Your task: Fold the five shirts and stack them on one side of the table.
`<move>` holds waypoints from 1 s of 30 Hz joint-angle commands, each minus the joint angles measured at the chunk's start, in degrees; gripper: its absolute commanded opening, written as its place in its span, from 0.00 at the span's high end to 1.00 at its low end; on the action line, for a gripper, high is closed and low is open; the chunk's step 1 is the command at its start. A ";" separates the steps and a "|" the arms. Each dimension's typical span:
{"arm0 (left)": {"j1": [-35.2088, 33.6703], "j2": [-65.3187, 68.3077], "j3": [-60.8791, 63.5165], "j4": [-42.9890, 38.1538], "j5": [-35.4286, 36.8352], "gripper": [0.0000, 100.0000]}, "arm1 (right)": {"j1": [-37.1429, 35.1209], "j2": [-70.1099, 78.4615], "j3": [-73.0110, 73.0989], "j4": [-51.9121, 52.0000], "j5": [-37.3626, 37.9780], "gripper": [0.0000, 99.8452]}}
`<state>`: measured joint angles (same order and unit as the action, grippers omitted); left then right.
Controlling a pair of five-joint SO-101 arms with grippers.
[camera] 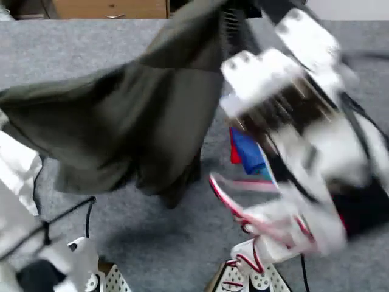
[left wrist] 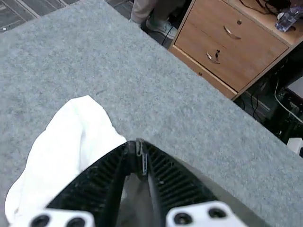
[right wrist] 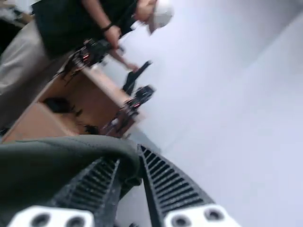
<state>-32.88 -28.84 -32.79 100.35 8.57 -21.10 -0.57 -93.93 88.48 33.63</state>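
Note:
A dark olive shirt [camera: 140,115] hangs in the air over the grey table, stretched between both arms. My right gripper [camera: 233,27] is raised at the back and is shut on a bunched edge of the olive shirt [right wrist: 66,163], with its gripper [right wrist: 137,163] tips pinching the cloth. The left gripper [left wrist: 139,156] is shut on another edge of the olive shirt [left wrist: 222,189], above a crumpled white shirt [left wrist: 66,146] lying on the table. Blue, red and striped shirts [camera: 249,152] lie partly hidden under the right arm.
Grey felt covers the table [camera: 152,237]. A wooden drawer cabinet [left wrist: 232,42] stands just past the far edge. Cables [camera: 67,213] and both arm bases sit along the near edge. A person stands at a desk in the background of the right wrist view.

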 commanded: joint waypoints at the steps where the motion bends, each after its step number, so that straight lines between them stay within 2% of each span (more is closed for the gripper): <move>1: 0.70 -9.89 10.99 0.44 -0.26 0.98 | 1.80 -6.90 -0.84 0.26 1.93 1.00; 3: 0.88 -15.16 19.08 0.44 -0.26 0.98 | 1.80 -8.48 -0.84 0.26 1.93 1.00; 6: 5.36 -22.64 29.19 -0.18 -0.35 0.98 | 1.71 -8.84 -0.13 0.09 1.76 1.00; 11: 7.47 -32.40 43.25 -12.22 -0.53 0.98 | -3.30 -8.75 10.07 -1.23 1.93 1.00; 15: 7.38 -33.45 52.31 -19.78 -0.53 0.98 | -6.90 -6.02 23.43 -9.67 2.02 1.00; 18: 6.51 -31.96 54.07 -24.09 -0.53 0.98 | -7.08 -1.80 34.24 -21.27 2.02 1.00; 22: 2.90 -27.65 54.42 -33.85 -0.53 0.98 | -6.90 5.14 46.29 -37.27 2.11 1.00; 30: 0.88 -1.10 49.41 -53.36 -0.18 0.98 | -6.90 17.45 53.49 -59.96 1.58 1.00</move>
<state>-31.30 -39.30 21.63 53.85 7.52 -27.34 14.46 -40.40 37.05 35.03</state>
